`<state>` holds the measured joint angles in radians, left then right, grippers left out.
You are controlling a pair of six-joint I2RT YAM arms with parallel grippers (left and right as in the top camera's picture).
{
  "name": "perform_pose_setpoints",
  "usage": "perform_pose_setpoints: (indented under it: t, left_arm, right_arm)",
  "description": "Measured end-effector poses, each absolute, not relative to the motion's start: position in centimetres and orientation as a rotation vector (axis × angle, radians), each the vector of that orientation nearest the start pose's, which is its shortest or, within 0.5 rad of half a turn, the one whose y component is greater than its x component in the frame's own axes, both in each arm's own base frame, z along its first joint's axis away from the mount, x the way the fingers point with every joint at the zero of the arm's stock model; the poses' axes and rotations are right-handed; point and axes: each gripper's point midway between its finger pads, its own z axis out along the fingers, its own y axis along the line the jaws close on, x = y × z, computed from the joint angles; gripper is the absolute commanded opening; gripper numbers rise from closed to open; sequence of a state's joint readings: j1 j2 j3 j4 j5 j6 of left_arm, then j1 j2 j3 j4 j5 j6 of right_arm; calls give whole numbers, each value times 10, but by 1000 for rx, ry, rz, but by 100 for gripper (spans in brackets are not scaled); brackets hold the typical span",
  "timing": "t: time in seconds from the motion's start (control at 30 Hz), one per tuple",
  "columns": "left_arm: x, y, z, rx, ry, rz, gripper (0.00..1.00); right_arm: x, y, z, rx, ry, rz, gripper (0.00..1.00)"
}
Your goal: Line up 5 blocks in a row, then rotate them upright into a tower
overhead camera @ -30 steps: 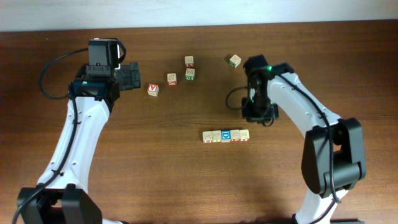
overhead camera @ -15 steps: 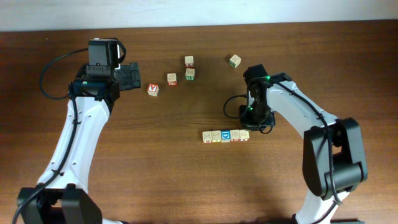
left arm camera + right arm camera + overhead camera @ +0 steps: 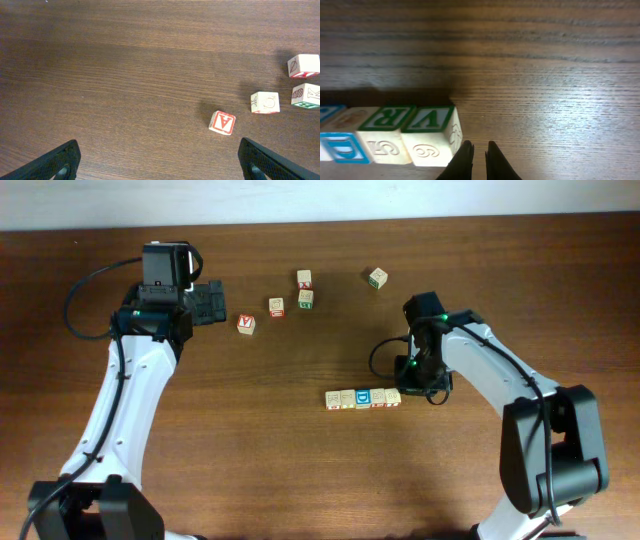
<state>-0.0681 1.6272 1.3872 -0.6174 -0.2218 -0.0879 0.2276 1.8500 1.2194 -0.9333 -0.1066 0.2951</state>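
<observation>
Five small wooden blocks lie in a tight row (image 3: 363, 397) at mid-table, with a blue-faced one (image 3: 363, 396) in the middle. In the right wrist view the row's end block shows a green V (image 3: 431, 131), then a green R (image 3: 385, 134) and the blue D (image 3: 342, 147). My right gripper (image 3: 413, 386) (image 3: 479, 152) sits low at the row's right end. It is shut with nothing between its fingers, and its left finger (image 3: 464, 161) is just above and to the right of the V block. My left gripper (image 3: 210, 302) (image 3: 159, 142) hovers open at the far left, away from the row.
Loose cubes lie at the back: a red-faced A cube (image 3: 246, 324) (image 3: 222, 123), one to its right (image 3: 276, 307) (image 3: 264, 102), a pair (image 3: 305, 289) beyond, and a single one (image 3: 377, 277) further right.
My right gripper has come toward the near side of the table, down to the right end of the row, and its jaws have drawn together. The left arm has not moved.
</observation>
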Motion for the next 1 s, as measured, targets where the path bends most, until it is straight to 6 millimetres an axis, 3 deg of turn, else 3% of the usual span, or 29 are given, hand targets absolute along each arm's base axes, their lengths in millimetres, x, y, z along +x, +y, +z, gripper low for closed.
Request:
perform_pose_setpoints:
  t: [0.37,0.73,1.0]
  left_arm:
    - [447,7,194,-124,2406,197,99]
    - [447,7,194,-124,2406,197,99]
    - [447,7,195,-124,2405,197,99]
  right_arm:
    - [311,108,21,92,3155,303,12]
    - [309,151,25,240,3140,482,13]
    - [303,151,32,271,3175,477,12]
